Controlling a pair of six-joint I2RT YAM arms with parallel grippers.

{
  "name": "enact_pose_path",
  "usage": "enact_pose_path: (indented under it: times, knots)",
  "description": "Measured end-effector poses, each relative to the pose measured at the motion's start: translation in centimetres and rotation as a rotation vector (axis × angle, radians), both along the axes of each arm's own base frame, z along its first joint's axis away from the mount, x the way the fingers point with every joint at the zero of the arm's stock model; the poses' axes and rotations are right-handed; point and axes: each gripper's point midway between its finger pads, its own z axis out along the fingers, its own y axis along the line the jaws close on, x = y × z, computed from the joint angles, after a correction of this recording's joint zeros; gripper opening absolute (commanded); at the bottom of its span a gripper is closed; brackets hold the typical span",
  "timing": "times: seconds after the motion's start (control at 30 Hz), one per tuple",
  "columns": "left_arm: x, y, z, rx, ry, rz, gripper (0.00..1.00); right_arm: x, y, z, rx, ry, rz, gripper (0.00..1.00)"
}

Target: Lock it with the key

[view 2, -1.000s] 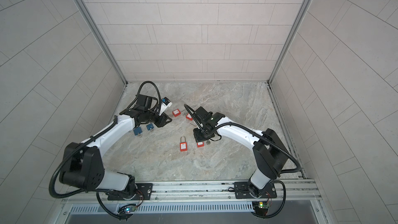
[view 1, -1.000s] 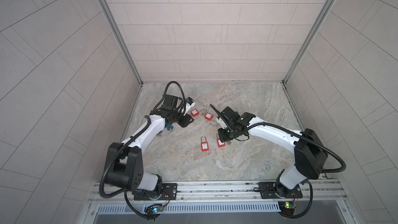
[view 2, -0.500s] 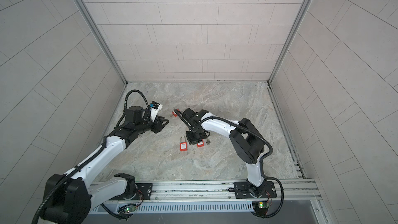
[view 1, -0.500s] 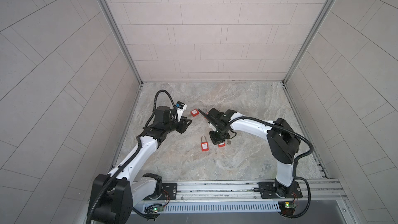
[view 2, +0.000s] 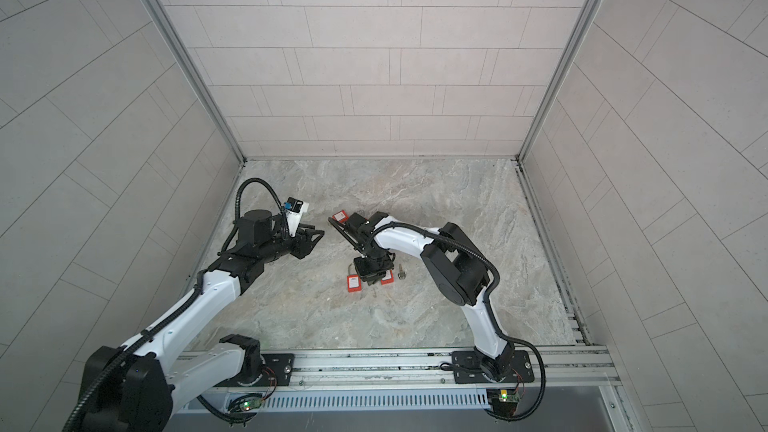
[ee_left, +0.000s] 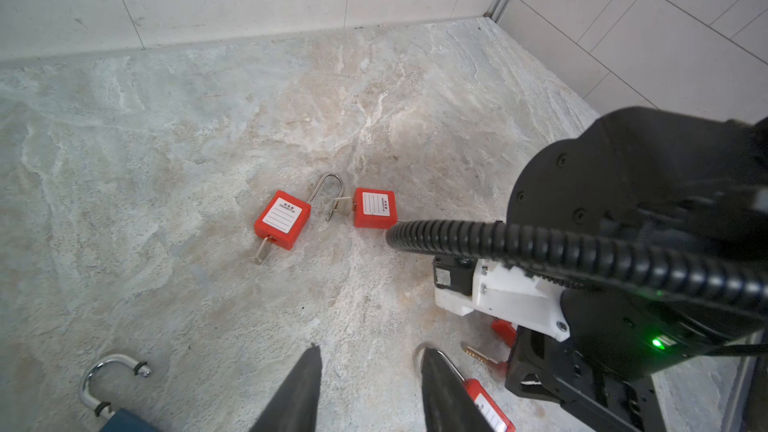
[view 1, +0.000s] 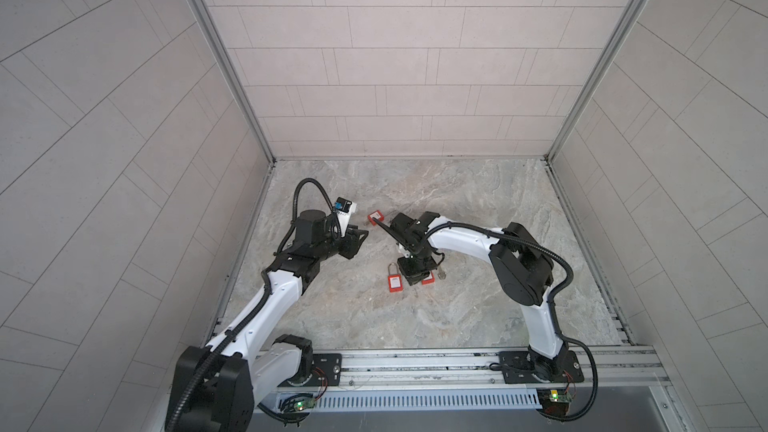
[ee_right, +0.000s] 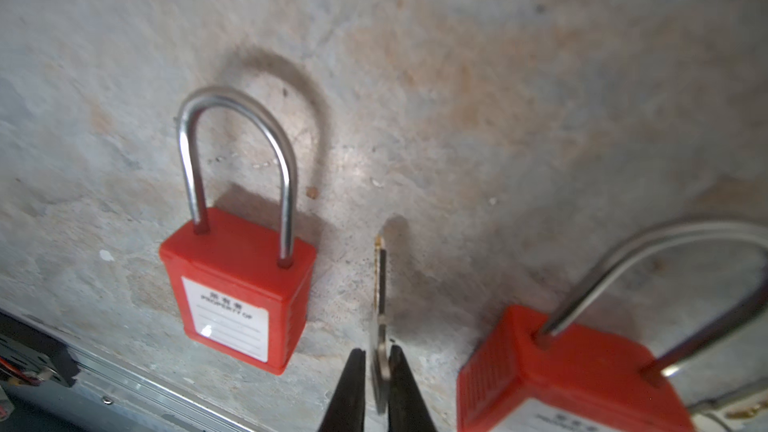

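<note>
Over the marble worktop [view 1: 457, 209], our left hand [ee_left: 370, 388] hangs released and empty. Our right hand [ee_right: 376, 384] brackets the key [ee_right: 380, 292] by its bow, between a shut red padlock [ee_right: 237, 284] and a second red padlock [ee_right: 573, 367]. We cannot tell whether it pinches. A loose grip could let the key topple or twist off line. Edge-on, its blade points straight ahead of the fingertips, long axis parallel to the shut padlock's shackle [ee_right: 287, 201].

Robot test cell, lab-type. Pale tile-pattern panel walls [view 1: 374, 76] on three sides, joined by bare aluminium corner posts [view 1: 217, 47], box in a stone-look surface [view 1: 457, 317]. Left arm [view 1: 270, 305] and right arm [view 1: 540, 324], white and black, are bolted to an aluminium rail [view 1: 415, 361] along the front. An exposed circuit board [view 1: 297, 404] glows green below the rail.
</note>
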Motion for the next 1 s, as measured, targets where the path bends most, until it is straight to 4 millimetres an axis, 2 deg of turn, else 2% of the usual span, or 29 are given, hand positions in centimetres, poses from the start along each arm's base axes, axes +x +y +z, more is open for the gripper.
enact_pose_path:
  times: [0.2,0.27,0.37,0.5,0.73,0.8,0.87,1.0]
  knots:
    - [0.0,0.0,-0.1,0.000,-0.001,0.001,0.45,-0.3,0.2,0.3,-0.008,-0.013,0.026,0.33]
    - [-0.2,0.1,-0.1,0.000,-0.003,0.002,0.45,-0.2,0.1,0.5,-0.017,-0.026,0.031,0.34]
    - [-0.5,0.1,-0.1,-0.004,-0.010,0.004,0.45,0.1,-0.1,1.5,-0.021,-0.068,0.034,0.34]
    - [-0.8,0.1,0.2,-0.014,-0.020,0.002,0.45,1.1,-0.6,4.2,-0.017,-0.167,0.042,0.35]
    - [-0.8,-0.1,0.7,-0.026,-0.044,-0.009,0.46,5.0,-0.4,9.7,-0.009,-0.417,0.145,0.39]
    - [-0.7,-0.5,0.7,-0.042,-0.056,-0.028,0.46,6.2,-0.5,10.3,-0.024,-0.487,0.195,0.43]
    - [-0.7,-0.8,0.7,-0.062,-0.065,-0.044,0.46,7.1,-0.7,10.4,-0.050,-0.544,0.232,0.52]
    - [-0.4,-1.2,0.4,-0.083,-0.076,-0.059,0.46,9.5,-1.5,10.8,-0.139,-0.672,0.295,0.60]
